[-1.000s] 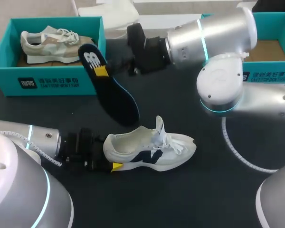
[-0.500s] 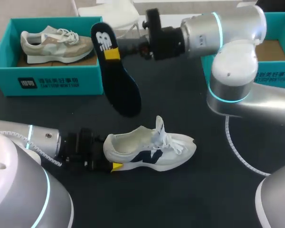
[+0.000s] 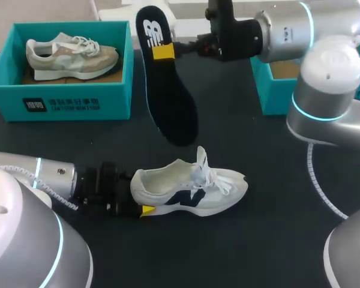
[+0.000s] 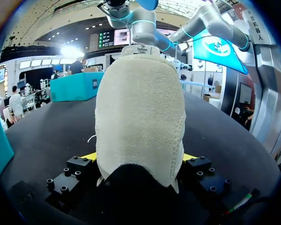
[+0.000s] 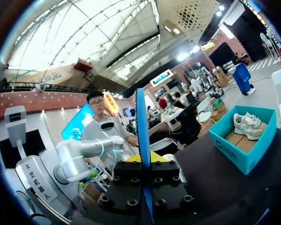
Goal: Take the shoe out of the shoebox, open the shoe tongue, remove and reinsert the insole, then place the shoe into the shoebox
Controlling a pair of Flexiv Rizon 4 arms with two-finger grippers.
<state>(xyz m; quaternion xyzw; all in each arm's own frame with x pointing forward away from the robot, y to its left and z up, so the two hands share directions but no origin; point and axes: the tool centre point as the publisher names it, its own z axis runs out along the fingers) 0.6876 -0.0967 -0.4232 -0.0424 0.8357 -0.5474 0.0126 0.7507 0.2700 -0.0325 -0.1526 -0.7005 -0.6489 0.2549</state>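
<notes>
**Item 1.** White lace-up sneaker with a navy side mark [image 3: 195, 187]. It stands on its sole on the black counter [image 3: 258, 240]. Its heel sits between the fingers of the left gripper [image 3: 137, 195] and its toe points away from that gripper. The left gripper pinches the heel from both sides, and its wrist view shows a yellow tip at each flank.

**Item 2.** Dark navy foam insole [image 3: 168, 90]. It is out of the sneaker and held in the air by the right gripper [image 3: 163, 51], which is clamped on it near the heel end. The toe end hangs under that gripper, near the sneaker's opening but apart from it.

**Item 3.** Teal cardboard shoebox [image 3: 269, 90]. It lies behind the right arm and is partly hidden.

**Step in hand (judged).** The insole is removed and has not yet been reinserted.

**Next move calls for:**
- turning the insole into line with the sneaker's length;
- lowering its toe end into the opening;
- sliding it forward while the left gripper braces the heel.

The tongue and laces may snag.
</notes>
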